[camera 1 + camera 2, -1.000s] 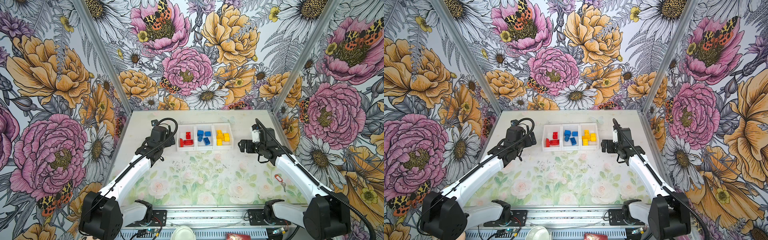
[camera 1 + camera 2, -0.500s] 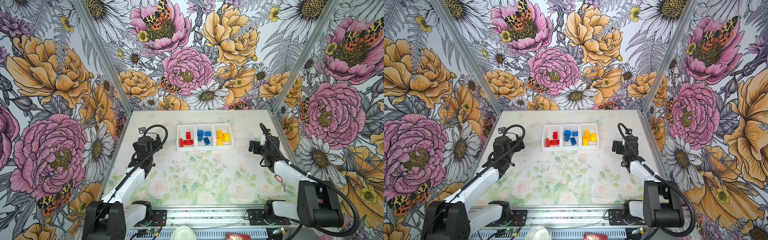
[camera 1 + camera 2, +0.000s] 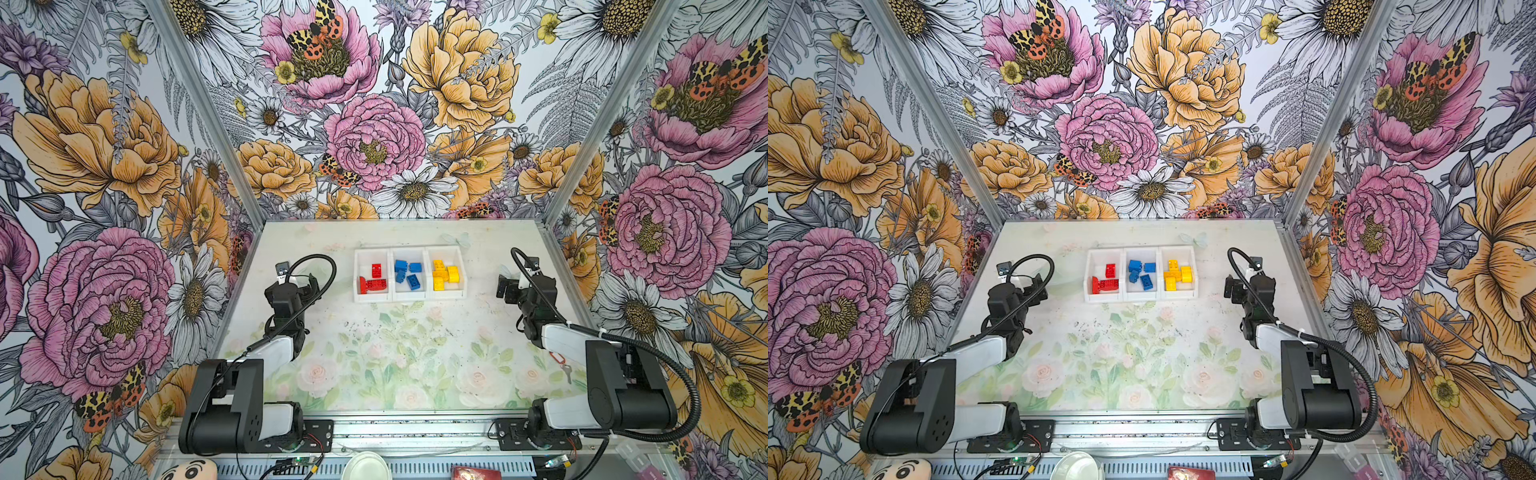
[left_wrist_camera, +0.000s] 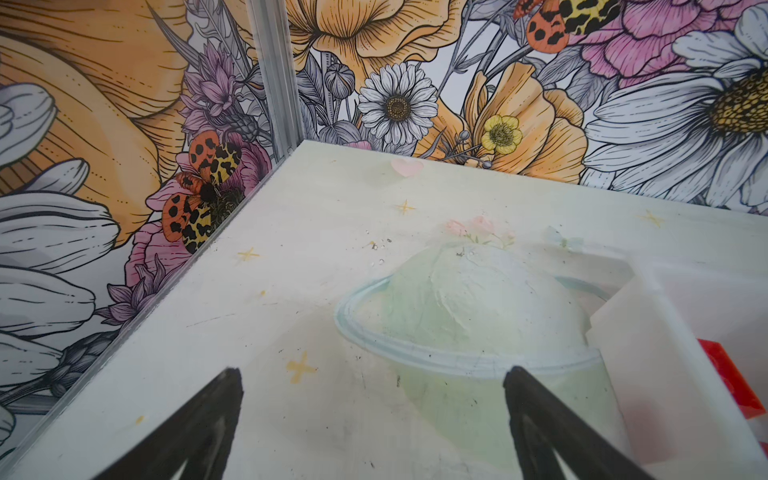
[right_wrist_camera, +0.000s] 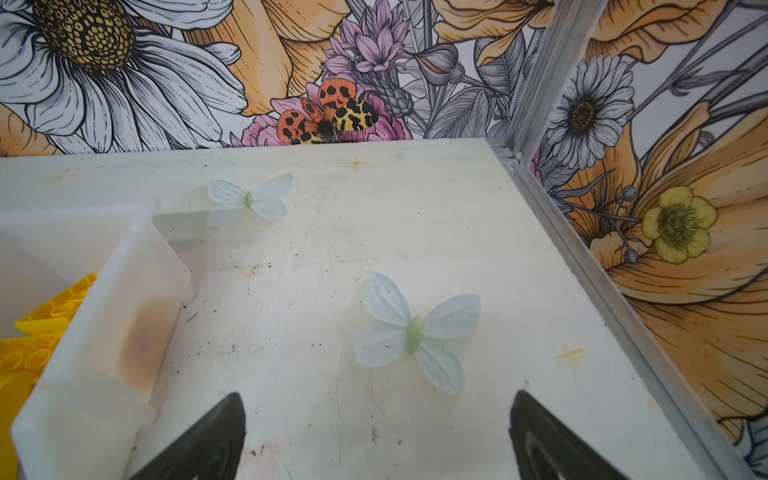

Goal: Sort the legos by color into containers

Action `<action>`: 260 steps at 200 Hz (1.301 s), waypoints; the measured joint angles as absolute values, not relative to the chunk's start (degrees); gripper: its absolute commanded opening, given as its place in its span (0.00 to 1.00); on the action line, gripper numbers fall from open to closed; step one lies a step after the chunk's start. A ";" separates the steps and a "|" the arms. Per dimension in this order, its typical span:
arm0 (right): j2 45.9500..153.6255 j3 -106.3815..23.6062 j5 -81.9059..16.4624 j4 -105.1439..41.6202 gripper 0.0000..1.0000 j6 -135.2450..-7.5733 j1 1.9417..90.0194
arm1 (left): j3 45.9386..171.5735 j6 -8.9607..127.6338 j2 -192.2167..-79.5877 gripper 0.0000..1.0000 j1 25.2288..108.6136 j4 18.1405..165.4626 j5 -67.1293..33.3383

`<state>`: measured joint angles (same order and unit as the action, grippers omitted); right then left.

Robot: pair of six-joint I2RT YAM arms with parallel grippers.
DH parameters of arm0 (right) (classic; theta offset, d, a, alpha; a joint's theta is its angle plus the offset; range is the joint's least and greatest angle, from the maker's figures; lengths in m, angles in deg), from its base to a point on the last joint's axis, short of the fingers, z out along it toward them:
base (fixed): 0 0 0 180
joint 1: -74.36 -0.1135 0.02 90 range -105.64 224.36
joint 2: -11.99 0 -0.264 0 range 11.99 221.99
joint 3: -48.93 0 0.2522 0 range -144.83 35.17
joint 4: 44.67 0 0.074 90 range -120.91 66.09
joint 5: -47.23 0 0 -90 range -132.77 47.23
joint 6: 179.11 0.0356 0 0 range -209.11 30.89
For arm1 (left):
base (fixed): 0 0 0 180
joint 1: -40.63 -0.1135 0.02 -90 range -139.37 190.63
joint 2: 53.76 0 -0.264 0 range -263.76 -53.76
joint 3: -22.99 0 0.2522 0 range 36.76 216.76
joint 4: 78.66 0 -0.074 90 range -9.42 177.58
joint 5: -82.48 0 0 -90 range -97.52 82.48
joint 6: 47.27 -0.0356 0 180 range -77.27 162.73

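Observation:
The containers, a white tray (image 3: 409, 296) (image 3: 1142, 297) of three joined bins, sit at the back middle of the table in both top views. Red legos (image 3: 372, 284) fill its left bin, blue legos (image 3: 407, 272) the middle one and yellow legos (image 3: 444, 274) the right one. My left gripper (image 3: 308, 283) (image 4: 372, 372) hangs open and empty left of the tray, whose wall (image 4: 665, 374) and a red lego (image 4: 731, 382) show in the left wrist view. My right gripper (image 3: 505, 289) (image 5: 378, 395) is open and empty to the tray's right, near the yellow legos (image 5: 41, 332).
A red key tag with key (image 3: 559, 359) lies on the table beside the right arm. A round white dish (image 3: 365, 463), a toy face (image 3: 189, 469) and a red packet (image 3: 473, 473) sit below the table's front rail. Flowered walls close in three sides.
Both arms have drawn slightly outward from the tray, with their grippers still beside it. Both grippers stayed open and empty.

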<state>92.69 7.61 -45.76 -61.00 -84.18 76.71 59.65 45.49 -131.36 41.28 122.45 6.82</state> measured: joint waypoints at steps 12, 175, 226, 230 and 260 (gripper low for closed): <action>92.69 7.68 -45.71 -61.94 0.99 -84.29 76.71 | 59.50 45.28 -133.90 0.99 41.10 125.38 6.72; 99.49 17.56 -52.29 -86.46 0.99 -86.15 71.69 | 57.71 45.08 -142.38 0.99 40.97 141.56 6.32; 99.51 17.93 -55.72 -88.73 1.00 -86.65 71.36 | 57.71 45.08 -142.38 0.99 40.97 141.78 6.32; 99.51 17.93 -56.12 -88.89 1.00 -86.65 71.36 | 57.71 45.08 -142.38 0.99 40.97 141.80 6.32; 99.51 17.93 -57.23 -89.00 1.00 -86.65 71.27 | 57.71 45.08 -142.38 0.99 40.97 141.84 6.32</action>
<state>99.51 17.93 -57.23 -89.00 -86.65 71.27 57.71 45.08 -142.38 40.97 141.84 6.32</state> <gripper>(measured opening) 0.995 0.988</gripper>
